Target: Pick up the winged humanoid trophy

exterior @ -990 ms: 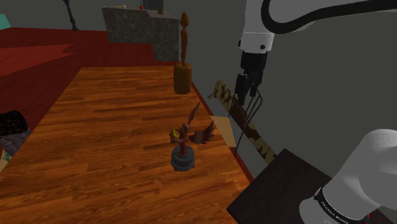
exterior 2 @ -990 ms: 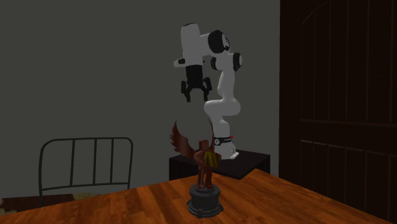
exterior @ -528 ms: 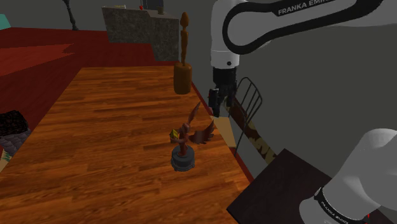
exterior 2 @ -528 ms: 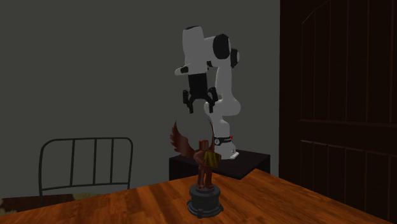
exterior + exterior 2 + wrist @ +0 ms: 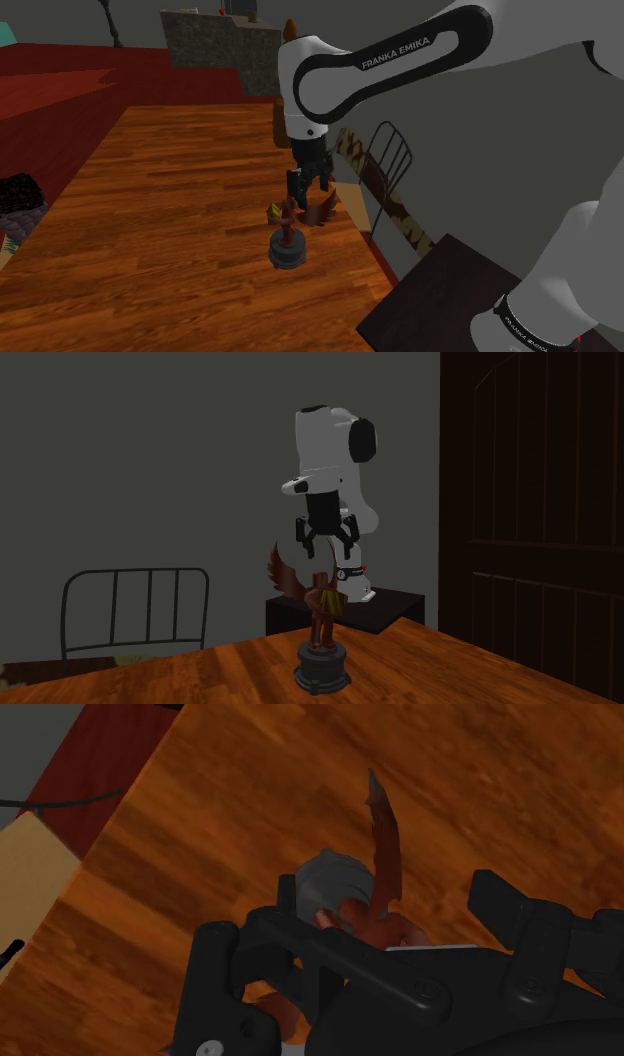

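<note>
The winged humanoid trophy [image 5: 286, 238] is a reddish-brown figure with spread wings on a round grey base, standing near the wooden table's [image 5: 170, 220] edge at the shoulder view's right. My black gripper [image 5: 307, 198] hangs open just above it, fingers pointing down around the upper wing tip without touching. From the second exterior view, the trophy [image 5: 323, 642] stands in front and the gripper [image 5: 326, 552] hovers above its wing. The wrist view looks down on one raised wing [image 5: 383, 834] and the grey base [image 5: 335, 882].
A tall wooden figure on a cylinder [image 5: 287, 118] stands at the table's far end, partly behind the arm. A dark wire chair back [image 5: 392, 158] leans off the table's right side, a grey stone counter beyond the table. My dark stand [image 5: 440, 290] sits lower right.
The arm has swung from beyond the table's right edge toward the shoulder view's left and come down; the open gripper now sits right over the trophy. The trophy has not moved.
</note>
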Robot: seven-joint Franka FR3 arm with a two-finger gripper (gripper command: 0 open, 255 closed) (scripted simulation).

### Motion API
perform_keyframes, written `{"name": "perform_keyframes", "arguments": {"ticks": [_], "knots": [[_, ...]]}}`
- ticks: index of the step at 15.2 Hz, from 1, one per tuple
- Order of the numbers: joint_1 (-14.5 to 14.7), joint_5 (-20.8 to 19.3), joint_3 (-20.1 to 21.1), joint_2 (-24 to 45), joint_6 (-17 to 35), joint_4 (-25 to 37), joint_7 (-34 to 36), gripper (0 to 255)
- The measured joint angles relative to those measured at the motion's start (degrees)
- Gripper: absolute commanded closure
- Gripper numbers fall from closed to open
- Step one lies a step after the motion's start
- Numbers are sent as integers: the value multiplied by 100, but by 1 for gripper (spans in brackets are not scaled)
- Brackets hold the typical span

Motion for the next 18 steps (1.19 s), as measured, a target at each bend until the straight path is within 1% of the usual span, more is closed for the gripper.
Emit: {"name": "perform_keyframes", "arguments": {"ticks": [1,2,9,10,18], "knots": [[47,-37,30,196,-19,178,57,0],[70,-55,43,296,25,215,80,0],[105,-119,44,592,456,55,117,0],[107,-124,43,609,495,34,118,255],[111,-126,46,619,527,15,122,255]]}}
